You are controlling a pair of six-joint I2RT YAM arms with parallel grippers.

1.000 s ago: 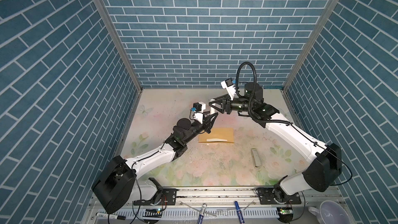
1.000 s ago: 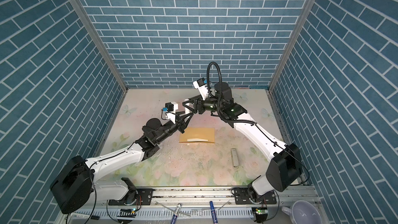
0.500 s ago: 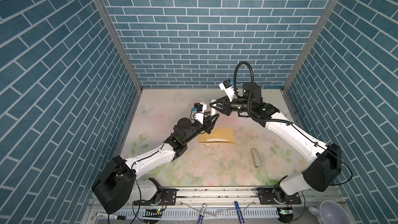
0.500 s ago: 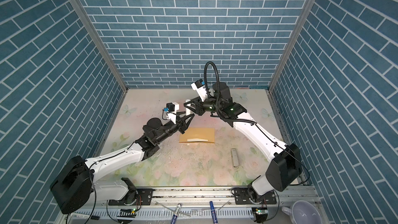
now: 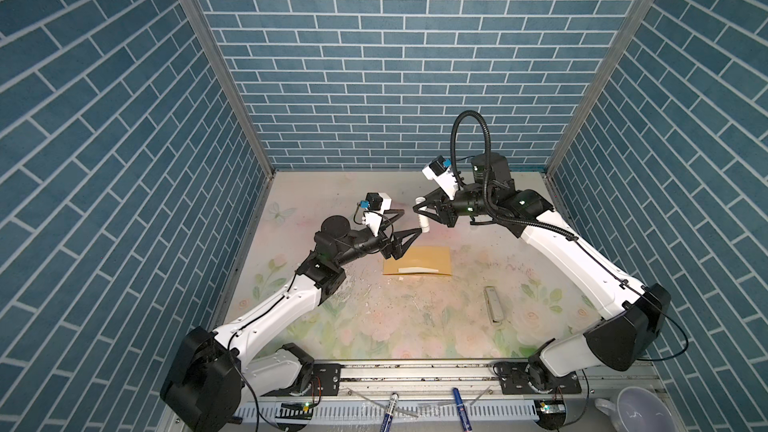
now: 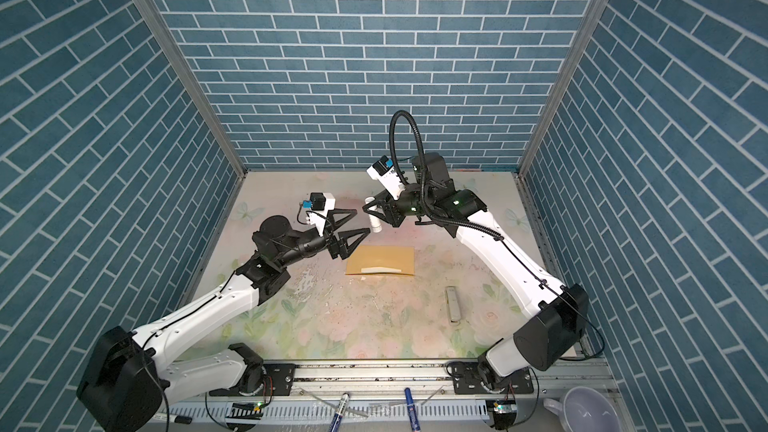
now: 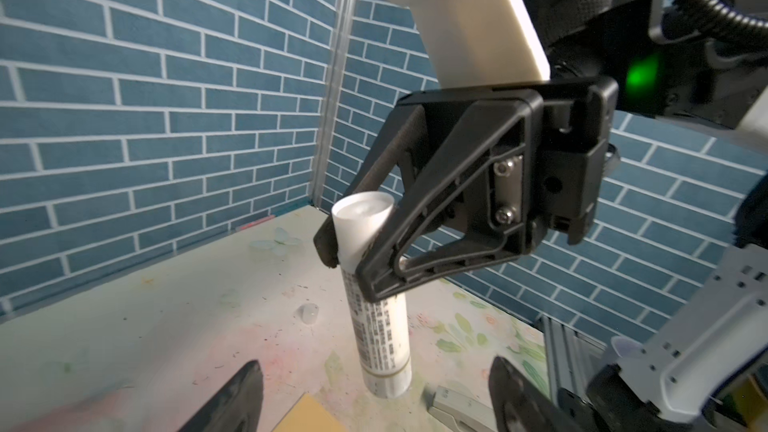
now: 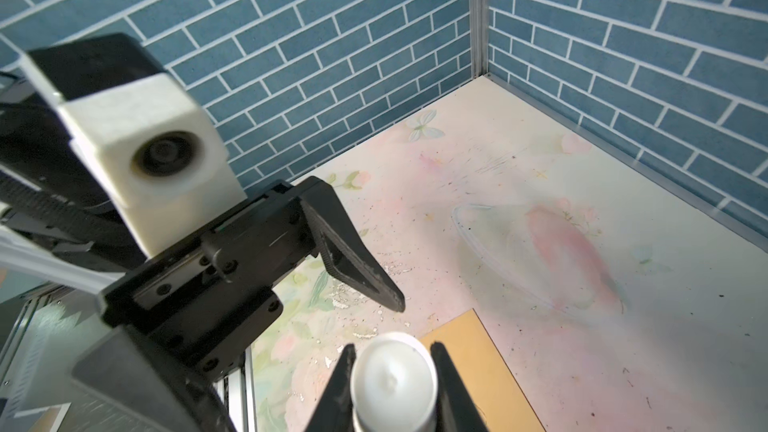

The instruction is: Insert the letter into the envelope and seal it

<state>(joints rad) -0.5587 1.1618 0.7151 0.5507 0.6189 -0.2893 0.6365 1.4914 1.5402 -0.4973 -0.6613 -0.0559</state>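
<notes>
1. Now the right pincer (image 7: 351, 270) is clamped on a white glue stick (image 7: 376, 326), near its top end. The left pincer (image 5: 409, 221) is just beside it, with its two fingers wide apart and holding nothing.
2. The envelope (image 5: 417, 260) lies flat on the counter (image 5: 374, 326), just below both pincers. The letter cannot be seen on its own. A pale strip (image 5: 415, 270) shows on the envelope, and I cannot tell if that is the letter peeking out.
3. The stick could slip. The right pincer holds only its top bit, and the long part hangs below the fingers and tilts a little. A quick swing could make it slide out and fall.
4. The open end looks to be the one up by the right pincer's fingers. Glue could get on them, and then paper might stick to them.
5. The stick likely has to be turned over to rub the envelope. If it pushes too hard or sideways, the light envelope could slide or crumple, because nothing holds it down.
6. The left pincer is very close to the stick, so it could bump it.
7. A small clear cap (image 7: 308, 312) sits on the counter, farther from the left pincer than the stick. A knock could roll it away.
</notes>
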